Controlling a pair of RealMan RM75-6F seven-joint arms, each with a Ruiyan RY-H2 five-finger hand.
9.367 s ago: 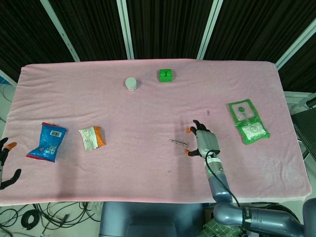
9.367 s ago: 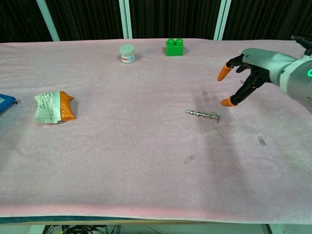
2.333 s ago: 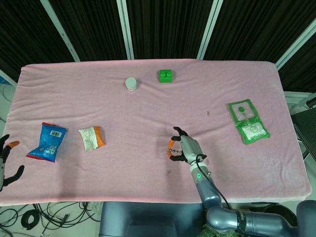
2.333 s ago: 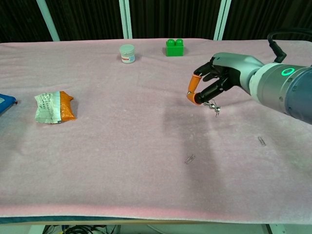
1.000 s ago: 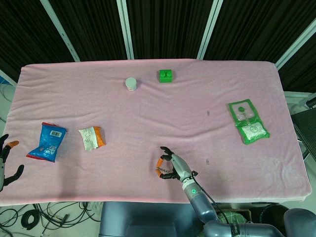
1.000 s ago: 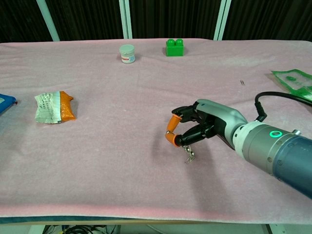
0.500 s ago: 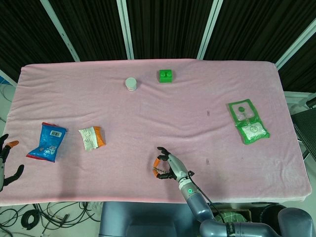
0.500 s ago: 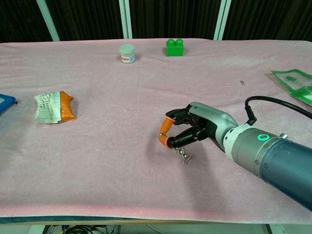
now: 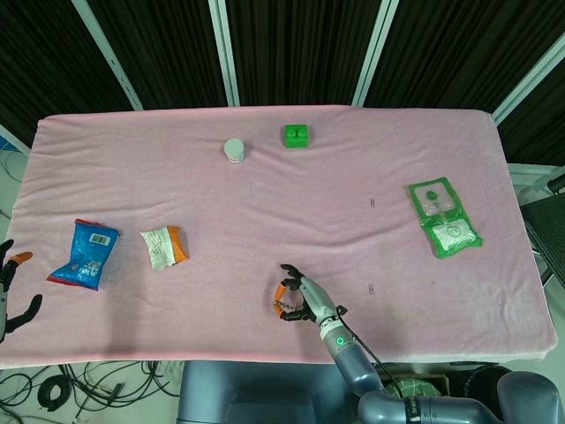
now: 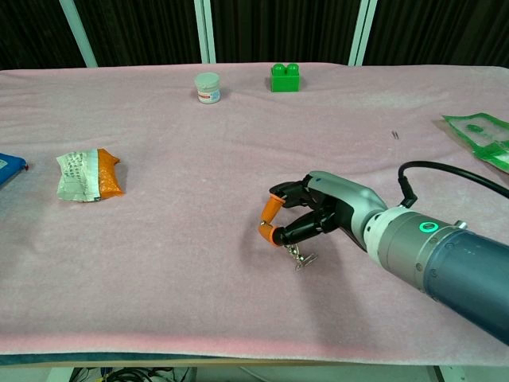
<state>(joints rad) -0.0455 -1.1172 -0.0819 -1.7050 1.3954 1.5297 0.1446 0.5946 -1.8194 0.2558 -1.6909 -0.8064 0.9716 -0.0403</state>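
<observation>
My right robot hand (image 10: 306, 213) pinches a small silvery metal chain (image 10: 300, 255) between its orange-tipped fingers (image 10: 270, 210), low over the near middle of the pink cloth-covered table (image 10: 175, 263). The chain dangles from the pinch with its lower end at or just above the cloth; I cannot tell whether it touches. In the head view the same robot hand (image 9: 303, 300) sits near the front edge of the table.

I judge the carry to be under way, with the chain lifted and held. The next move calls for a steady pinch and a slow path, since so thin a thing could slip out between the fingertips; setting it down would need the fingers eased apart close to the cloth.

My left robot hand (image 9: 11, 291) hangs off the table's left edge, fingers spread and holding nothing, near the blue snack packet (image 9: 85, 253). Just right of that lies a white-and-orange crumpled wrapper (image 10: 89, 176). At the far side stand a small white round jar (image 10: 207, 87) and a green toy brick (image 10: 285, 78), well apart from my hand. A green-and-clear flat sachet (image 9: 443, 217) lies far right. Two tiny dark bits (image 9: 372, 290) rest on the cloth to my right. Nothing stands close around the chain.
</observation>
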